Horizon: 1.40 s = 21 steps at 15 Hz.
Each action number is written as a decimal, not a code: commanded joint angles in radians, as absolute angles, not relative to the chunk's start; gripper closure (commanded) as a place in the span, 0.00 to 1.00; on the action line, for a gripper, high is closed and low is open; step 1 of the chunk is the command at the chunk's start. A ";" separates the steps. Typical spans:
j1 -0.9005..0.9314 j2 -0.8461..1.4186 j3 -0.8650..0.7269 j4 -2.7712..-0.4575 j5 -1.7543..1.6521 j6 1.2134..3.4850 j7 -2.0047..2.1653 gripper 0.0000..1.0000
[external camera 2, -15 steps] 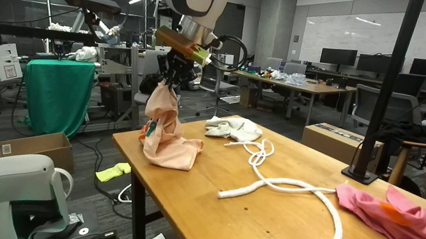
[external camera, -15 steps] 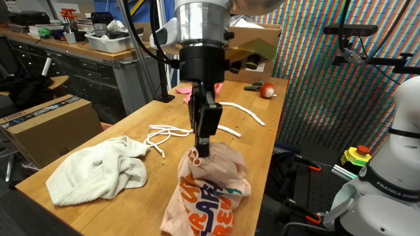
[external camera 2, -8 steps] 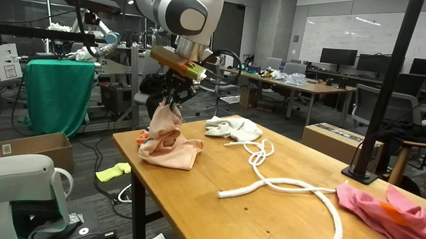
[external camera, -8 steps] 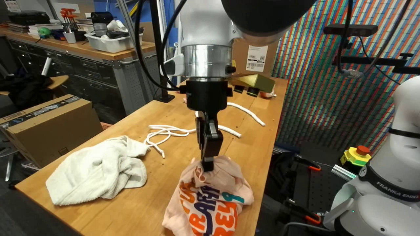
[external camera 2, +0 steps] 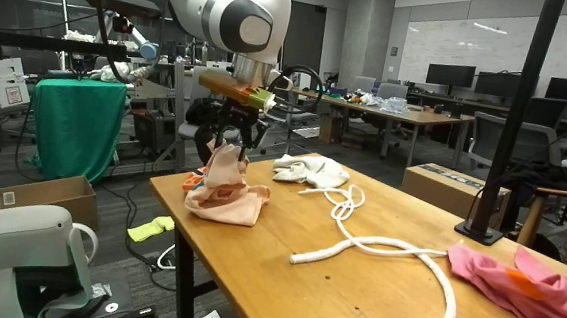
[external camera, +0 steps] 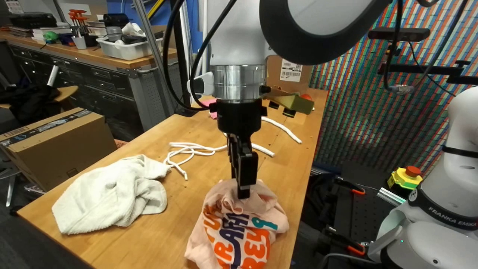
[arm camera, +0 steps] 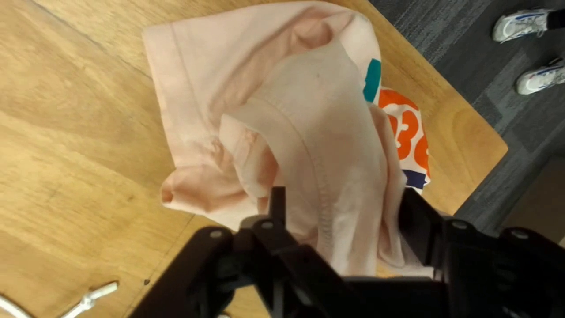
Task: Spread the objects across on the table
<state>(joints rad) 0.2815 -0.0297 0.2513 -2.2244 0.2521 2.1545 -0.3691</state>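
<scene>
A: How does the tool (arm camera: 342, 198) stand?

B: Unclenched, jaws apart with a raised fold of the peach cloth (external camera 2: 226, 204) between them; whether either side grazes it is hard to tell. The cloth sits bunched on the worktop (external camera 2: 365, 290), near a corner that falls at three o'clock in the wrist view.

A: What would do the step well?

B: It looks like leaving the cloth there. The tool should spread fully, then rise straight up, so no fold snags and drags along.

A: And the fabric?

B: Thin and matte, creased, with a stitched seam and bold print; the peak will likely slump. In an exterior view, from it, the rumpled white cloth (external camera 2: 311, 171) lies at two o'clock, the loosely looped cord (external camera 2: 345, 230) at three, the thicker, hooped strip (external camera 2: 450, 311) at four.
</scene>
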 commanded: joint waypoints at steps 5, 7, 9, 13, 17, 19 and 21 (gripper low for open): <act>0.238 -0.061 0.221 -2.175 0.115 2.241 -0.255 0.00; 0.220 -0.061 0.207 -2.160 0.094 2.270 -0.232 0.00; 0.207 -0.052 0.196 -2.151 0.074 2.311 -0.209 0.00; 0.193 -0.026 0.189 -2.151 -0.001 2.404 -0.157 0.00; 0.198 0.027 0.196 -2.122 -0.097 2.448 -0.086 0.00; 0.204 0.064 0.200 -2.098 -0.144 2.448 -0.053 0.00; 0.212 0.106 0.202 -2.068 -0.190 2.439 -0.023 0.00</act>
